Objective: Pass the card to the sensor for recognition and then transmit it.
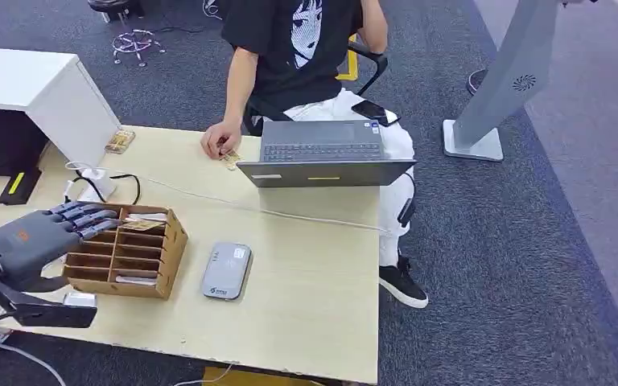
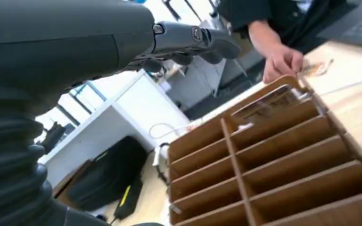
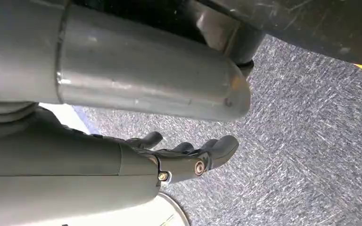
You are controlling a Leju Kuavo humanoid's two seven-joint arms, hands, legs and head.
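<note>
A brown cardboard slot organizer (image 1: 165,261) stands on the left part of the wooden table (image 1: 306,273). A card (image 1: 143,226) lies in its far slot, seen closer in the left wrist view as a card (image 2: 268,101) in the organizer (image 2: 273,155). My left hand (image 1: 44,237) hovers at the organizer's left side. Its fingers (image 2: 193,40) stretch out straight above the slots and hold nothing. The grey card sensor (image 1: 226,271) lies flat just right of the organizer. My right hand (image 3: 184,157) hangs over the carpet, fingers loosely apart and empty.
A person sits across the table, one hand (image 1: 221,141) resting by a small card (image 1: 232,159). An open laptop (image 1: 326,161) stands at the far right edge. A white cabinet (image 1: 40,96) and cables (image 1: 129,181) lie at the left. Another card (image 1: 119,141) sits by the cabinet.
</note>
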